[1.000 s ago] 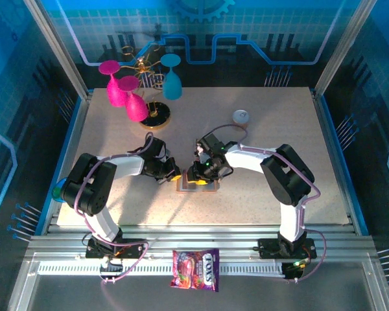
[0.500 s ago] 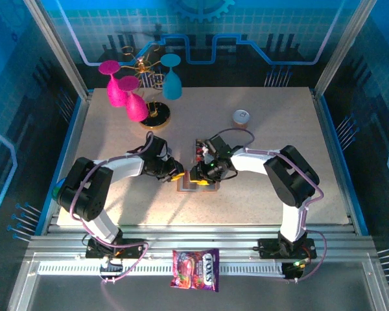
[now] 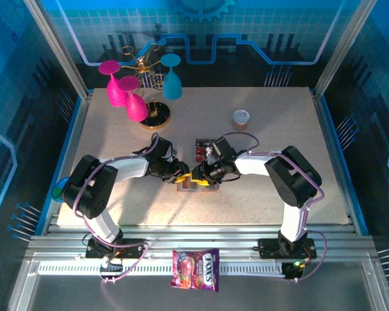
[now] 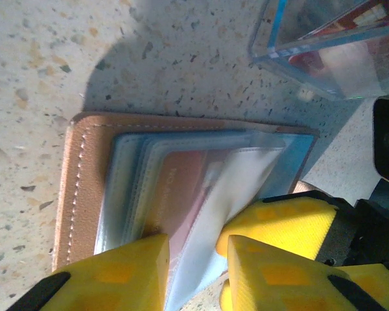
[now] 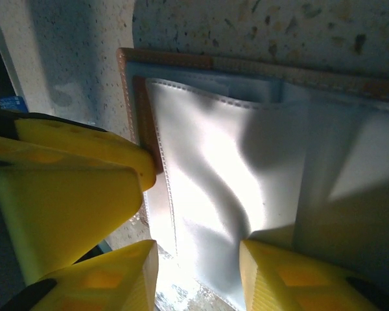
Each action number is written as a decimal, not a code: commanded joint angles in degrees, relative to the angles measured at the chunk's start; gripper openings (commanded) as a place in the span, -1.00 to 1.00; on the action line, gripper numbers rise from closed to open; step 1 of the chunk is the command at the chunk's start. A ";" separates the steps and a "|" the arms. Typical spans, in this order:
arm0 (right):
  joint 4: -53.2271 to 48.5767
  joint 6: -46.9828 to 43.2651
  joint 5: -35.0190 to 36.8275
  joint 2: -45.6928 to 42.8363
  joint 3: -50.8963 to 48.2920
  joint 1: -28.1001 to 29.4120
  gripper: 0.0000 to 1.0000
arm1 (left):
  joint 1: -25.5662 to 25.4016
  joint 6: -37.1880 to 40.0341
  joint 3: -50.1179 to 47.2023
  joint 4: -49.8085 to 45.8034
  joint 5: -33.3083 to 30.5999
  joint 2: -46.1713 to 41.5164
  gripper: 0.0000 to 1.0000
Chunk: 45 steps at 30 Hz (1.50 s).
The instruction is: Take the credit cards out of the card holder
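Observation:
The tan-brown card holder (image 3: 200,186) lies open on the table between both arms. In the left wrist view its grey-blue clear pockets (image 4: 201,175) fan up, and a reddish-brown shape shows through one. My left gripper (image 4: 198,259) is open, with a loose pocket sheet running between its yellow fingers. My right gripper (image 5: 198,272) is open and straddles a buckled clear pocket (image 5: 214,175). The two grippers (image 3: 181,176) (image 3: 198,175) nearly touch over the holder's back edge, left of its middle. Red and dark credit cards (image 3: 201,150) lie in a clear box just behind the holder.
A clear plastic box holds something red behind the holder. Pink and blue goblets (image 3: 133,97) stand on a rack at the back left. A small can (image 3: 240,117) sits at the back right. A candy packet (image 3: 195,269) lies on the front rail.
My left gripper has gone from shut to open at the holder. The right gripper has barely moved, and the left one has closed in on it.

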 commanded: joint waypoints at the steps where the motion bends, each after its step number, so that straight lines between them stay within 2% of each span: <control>1: 3.13 1.99 -1.60 -1.19 -1.62 -0.70 -0.20 | -0.62 -1.28 0.70 0.42 1.25 1.37 -0.38; 21: 10.39 4.93 -3.57 -6.09 -4.68 -2.08 -0.21 | -1.07 -2.36 2.17 2.72 4.46 1.55 -0.40; 31: 4.04 1.76 -0.77 -10.82 -4.08 -3.56 -0.21 | -1.85 -2.34 4.19 1.54 4.97 0.63 -0.39; 45: -0.80 -1.28 2.63 -16.37 -4.92 -6.76 -0.21 | -6.97 -3.88 8.48 3.36 5.15 5.71 -0.25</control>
